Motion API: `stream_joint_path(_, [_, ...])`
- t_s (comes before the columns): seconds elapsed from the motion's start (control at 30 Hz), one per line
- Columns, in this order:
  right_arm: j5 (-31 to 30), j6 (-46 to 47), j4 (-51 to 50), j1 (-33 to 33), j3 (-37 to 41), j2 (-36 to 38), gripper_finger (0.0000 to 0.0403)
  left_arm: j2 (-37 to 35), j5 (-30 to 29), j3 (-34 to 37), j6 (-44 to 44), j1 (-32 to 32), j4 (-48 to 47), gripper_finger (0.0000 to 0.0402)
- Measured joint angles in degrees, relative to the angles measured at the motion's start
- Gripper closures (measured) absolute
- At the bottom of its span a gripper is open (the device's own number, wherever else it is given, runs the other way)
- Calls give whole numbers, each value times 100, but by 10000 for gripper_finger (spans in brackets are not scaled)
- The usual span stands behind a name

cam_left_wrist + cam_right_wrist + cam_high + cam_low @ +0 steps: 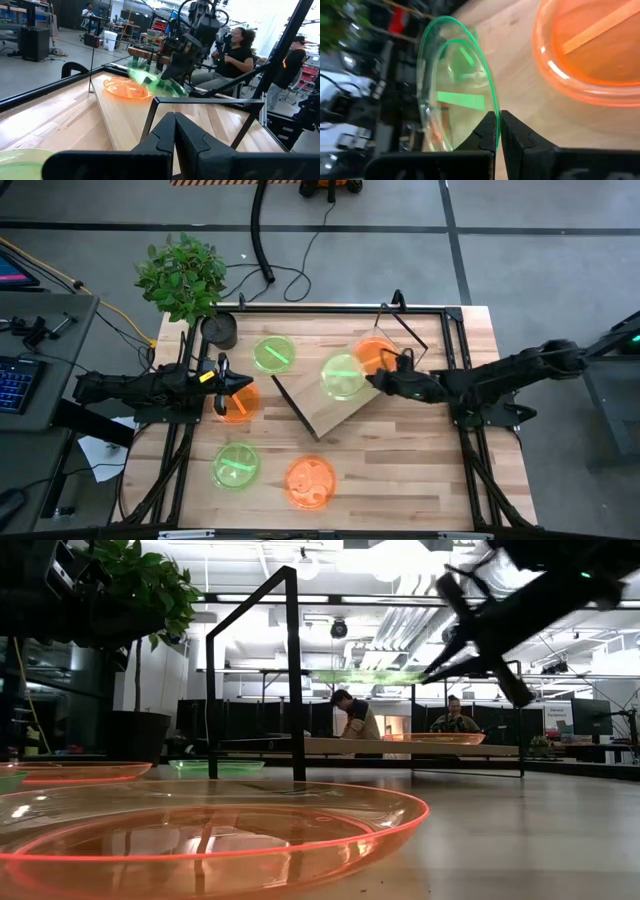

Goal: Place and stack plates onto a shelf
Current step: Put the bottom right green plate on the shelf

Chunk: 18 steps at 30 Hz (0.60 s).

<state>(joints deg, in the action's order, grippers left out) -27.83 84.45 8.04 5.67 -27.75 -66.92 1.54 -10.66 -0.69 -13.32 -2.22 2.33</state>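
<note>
My right gripper [376,380] is shut on a neon green plate [343,375] and holds it over the light-wood shelf board [325,412], next to an orange plate [375,350] that lies flat on the board. In the low view this green plate [370,675] shows edge-on, high above the board. My left gripper [226,385] is shut and hovers over an orange plate [238,404] lying on the table; it does not touch it. On the tabletop lie two more green plates [273,355] [236,465] and another orange one [310,480]. My right gripper pinches the green plate's rim [491,106] between its two fingers, on the side of the plate nearest the table's right edge. The fingers come in from the right, slanting downward. The plate is lifted clear of the shelf and sticks out beyond the fingertips toward the table's left.
A small dark pot [218,330] and a leafy plant [182,275] stand at the far left corner. The shelf's black wire end frames [415,330] [290,670] rise at both ends of the slanted board. People sit beyond the table [240,50].
</note>
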Motion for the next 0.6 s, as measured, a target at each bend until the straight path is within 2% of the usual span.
stream_joint_path(0.1, [358, -241, -722, -96, -729, -532, 403, 0, 0, -1, 2, -2, 0, 401])
stream_joint_path(0.3, [524, -488, -2340, -249, -1900, -1336, 403, 1, 0, -2, 0, 0, 0, 401])
stream_joint_path(0.43, [976, -478, -2325, -401, -2122, -1672, 403, 1, 0, -1, 1, 0, 0, 401])
stream_joint_path(0.6, [981, -498, -2314, -511, -2174, -1957, 403, 0, 0, 0, 1, 0, 0, 401])
